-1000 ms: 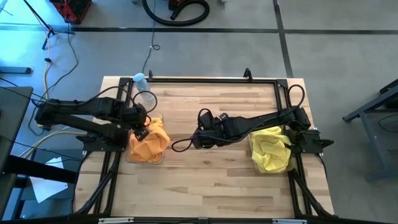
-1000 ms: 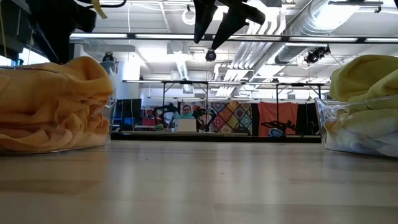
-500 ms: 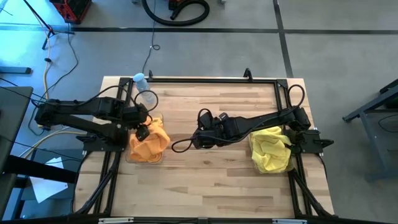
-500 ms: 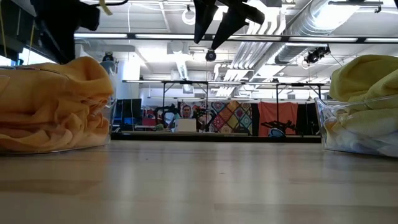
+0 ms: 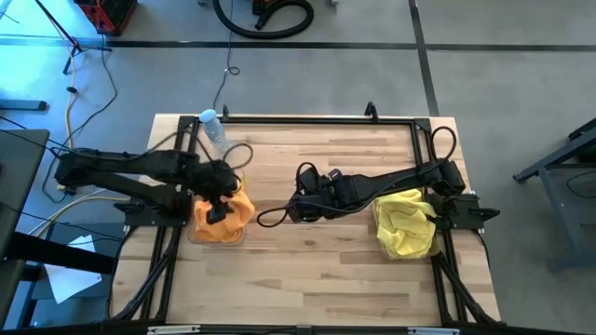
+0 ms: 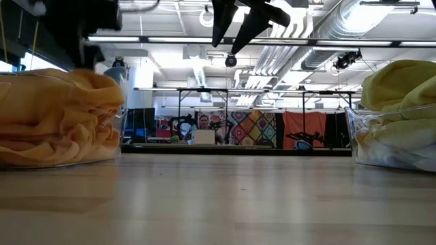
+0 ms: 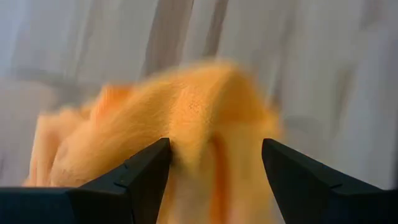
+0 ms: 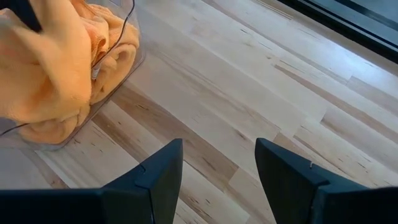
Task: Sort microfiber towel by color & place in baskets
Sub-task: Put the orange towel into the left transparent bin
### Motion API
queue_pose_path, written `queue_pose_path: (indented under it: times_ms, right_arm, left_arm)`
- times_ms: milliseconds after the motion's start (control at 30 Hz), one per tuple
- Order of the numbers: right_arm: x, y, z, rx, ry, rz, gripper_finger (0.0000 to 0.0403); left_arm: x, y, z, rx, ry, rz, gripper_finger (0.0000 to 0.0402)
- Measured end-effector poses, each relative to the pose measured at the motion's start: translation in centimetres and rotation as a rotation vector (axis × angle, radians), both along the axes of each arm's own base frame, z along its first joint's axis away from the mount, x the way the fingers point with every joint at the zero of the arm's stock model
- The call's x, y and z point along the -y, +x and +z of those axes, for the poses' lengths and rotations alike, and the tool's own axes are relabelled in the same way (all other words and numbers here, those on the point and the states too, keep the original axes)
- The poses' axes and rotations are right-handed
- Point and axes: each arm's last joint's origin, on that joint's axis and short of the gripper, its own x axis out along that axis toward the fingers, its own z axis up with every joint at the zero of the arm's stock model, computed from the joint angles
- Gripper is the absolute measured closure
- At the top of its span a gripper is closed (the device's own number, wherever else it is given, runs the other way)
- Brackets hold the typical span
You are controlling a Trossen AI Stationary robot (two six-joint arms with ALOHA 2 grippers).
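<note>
The orange towels [image 5: 226, 212], soft, light and floppy, heaped in the left basket [image 5: 212, 239], are best pinched at a raised fold, where the left gripper [image 7: 214, 163] hovers, fingers apart, while the right gripper [image 8: 217, 165] waits mid-table, fingers apart and empty.

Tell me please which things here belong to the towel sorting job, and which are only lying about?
Job: orange towels in the left basket; yellow towels in the right basket; left gripper open over the orange pile; right gripper open, mid-table.

Lying about: water bottle; floor cables.
</note>
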Motion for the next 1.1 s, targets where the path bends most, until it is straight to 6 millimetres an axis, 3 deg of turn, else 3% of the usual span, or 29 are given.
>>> queue_pose_path:
  times_ms: [200,367,467,600,900,1100]
  right_arm:
    - [0.0,0.0,0.0,0.004,0.002,-0.004,0.0206]
    - [0.0,0.0,0.0,0.004,0.002,-0.004,0.0206]
    - [0.1,0.0,0.0,0.004,0.002,-0.005,0.0206]
    - [0.3,0.1,0.0,0.002,-0.001,-0.005,0.0206]
    - [0.3,0.1,0.0,-0.013,-0.013,0.015,0.0206]
    - [0.3,0.0,0.0,-0.014,-0.013,0.015,0.0206]
  left_arm:
    - [-1.2,-0.7,-4.6,-0.272,0.191,0.14,0.016]
    - [-1.6,-1.1,-7.5,-0.341,0.17,0.166,0.016]
    - [-1.6,-1.0,-8.0,-0.354,0.136,0.168,0.016]
    - [-1.6,-0.8,-6.9,-0.331,0.122,0.21,0.016]
    - [-1.5,-2.0,-0.8,-0.361,0.118,0.253,0.016]
    - [-1.7,-1.1,2.0,-0.124,0.175,0.235,0.016]
